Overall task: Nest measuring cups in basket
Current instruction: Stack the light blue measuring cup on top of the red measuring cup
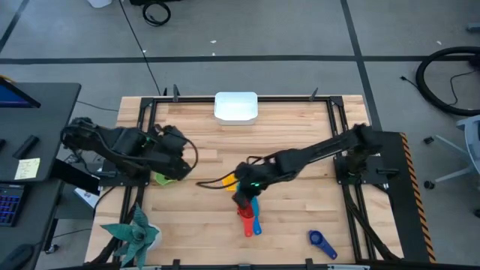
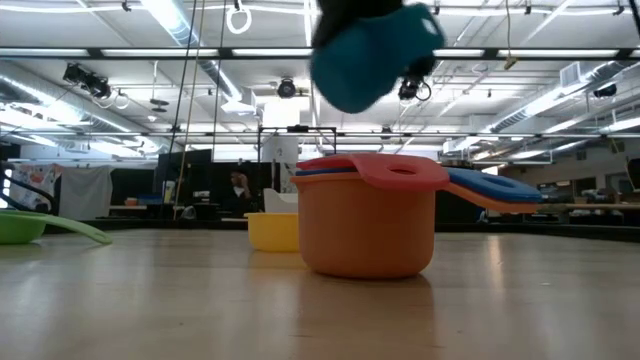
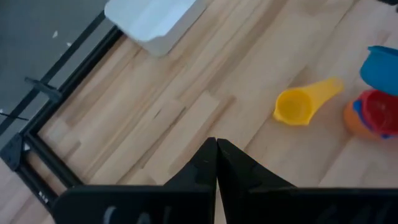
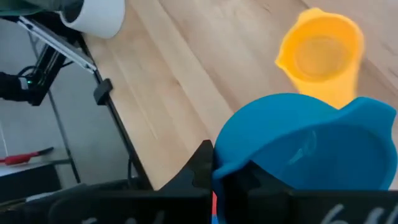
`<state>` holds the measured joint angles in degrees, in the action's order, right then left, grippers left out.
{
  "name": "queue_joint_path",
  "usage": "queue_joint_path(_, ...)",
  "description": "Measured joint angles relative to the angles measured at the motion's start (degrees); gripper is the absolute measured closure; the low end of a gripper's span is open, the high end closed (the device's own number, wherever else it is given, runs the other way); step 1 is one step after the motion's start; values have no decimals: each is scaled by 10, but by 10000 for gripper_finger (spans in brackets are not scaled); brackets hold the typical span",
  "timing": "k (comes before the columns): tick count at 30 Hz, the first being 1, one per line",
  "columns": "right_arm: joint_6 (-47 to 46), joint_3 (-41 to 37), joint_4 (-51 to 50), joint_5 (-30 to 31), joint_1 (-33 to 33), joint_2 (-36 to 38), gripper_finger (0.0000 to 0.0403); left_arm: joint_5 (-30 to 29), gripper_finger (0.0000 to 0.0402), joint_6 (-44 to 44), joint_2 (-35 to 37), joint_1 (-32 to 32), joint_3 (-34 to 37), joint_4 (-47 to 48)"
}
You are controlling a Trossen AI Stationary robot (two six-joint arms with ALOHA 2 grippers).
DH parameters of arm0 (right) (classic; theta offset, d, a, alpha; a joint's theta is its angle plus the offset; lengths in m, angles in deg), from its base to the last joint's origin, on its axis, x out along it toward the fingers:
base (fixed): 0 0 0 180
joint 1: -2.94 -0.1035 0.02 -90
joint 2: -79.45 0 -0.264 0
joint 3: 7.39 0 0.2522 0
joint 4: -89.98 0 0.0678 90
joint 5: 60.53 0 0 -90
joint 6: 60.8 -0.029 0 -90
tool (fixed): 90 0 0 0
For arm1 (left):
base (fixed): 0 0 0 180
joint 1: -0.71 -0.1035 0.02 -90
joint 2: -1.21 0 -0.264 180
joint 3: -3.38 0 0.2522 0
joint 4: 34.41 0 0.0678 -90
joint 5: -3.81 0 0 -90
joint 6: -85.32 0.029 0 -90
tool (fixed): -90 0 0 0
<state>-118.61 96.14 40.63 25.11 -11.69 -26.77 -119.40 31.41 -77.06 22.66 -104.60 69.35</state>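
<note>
The right gripper pinches the light blue cup by its rim, above the red cup. The blue cup hangs tilted over the orange cup.

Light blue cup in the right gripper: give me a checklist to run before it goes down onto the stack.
1. Grip: right gripper is shut on the light blue cup, held at its rim. Ok.
2. Cup lifted clear: in the low view it hangs above the stack, not touching. Ok.
3. Stack upright: the orange cup sits flat with the red cup nested in it. Ok.
4. Alignment over the stack's mouth: cannot tell.
5. Yellow cup lies beside the stack, apart from it. Ok.
6. Left gripper is shut and empty, away at the table's left. Ok.
</note>
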Motion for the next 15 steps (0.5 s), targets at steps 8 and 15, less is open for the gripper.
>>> queue_joint_path(8,-13,249,-229,1,-12,-147,389,-1,390,-3,53,26,78,0)
queue_joint_path(15,-70,371,-333,-37,-25,-237,389,-1,390,23,58,41,95,0)
